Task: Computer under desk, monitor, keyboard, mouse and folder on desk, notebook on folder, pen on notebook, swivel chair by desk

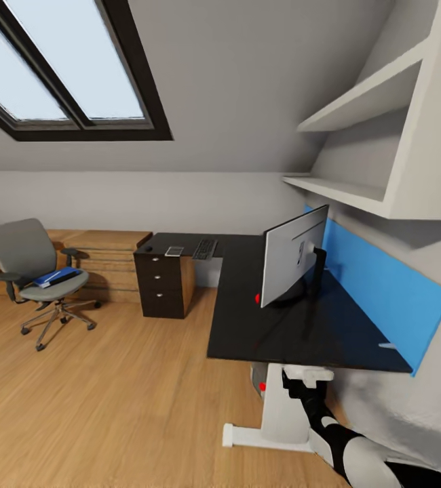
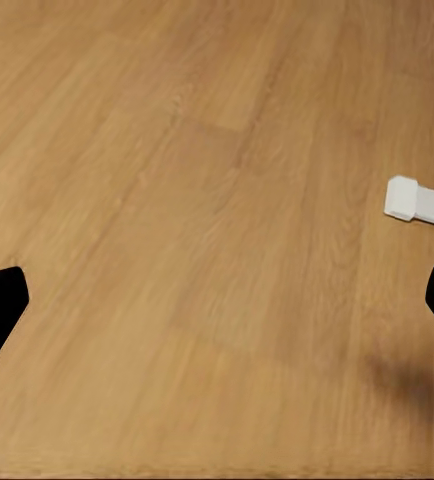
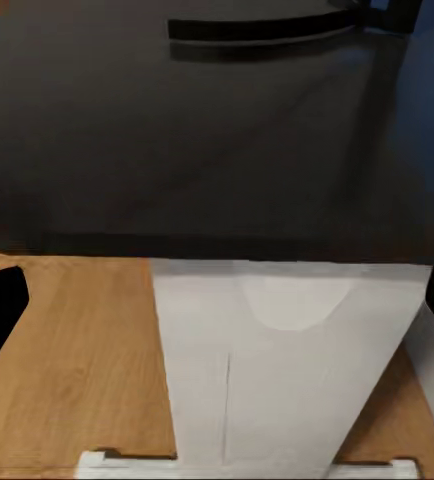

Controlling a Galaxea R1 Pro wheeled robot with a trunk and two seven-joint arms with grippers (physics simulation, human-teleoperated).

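Observation:
The monitor (image 1: 294,254) stands on the black desk (image 1: 247,325), its silver back toward me. At the desk's far end lie the keyboard (image 1: 205,248), the small grey notebook (image 1: 174,251) and the dark mouse (image 1: 149,249). The swivel chair (image 1: 34,268) stands far left with the blue folder (image 1: 56,276) on its seat. Under the desk, the computer (image 1: 257,381) peeks out with a red light. I cannot make out the pen. My right gripper (image 3: 217,310) is open, facing the desk's white pedestal (image 3: 287,380). Over bare floor, my left gripper (image 2: 217,310) is open and empty.
A dark drawer unit (image 1: 163,285) stands under the desk's far end, with low oak shelving (image 1: 108,261) behind the chair. White wall shelves (image 1: 370,108) and a blue panel (image 1: 383,285) are on the right. The white foot bar (image 2: 419,201) lies on the wood floor (image 1: 112,393).

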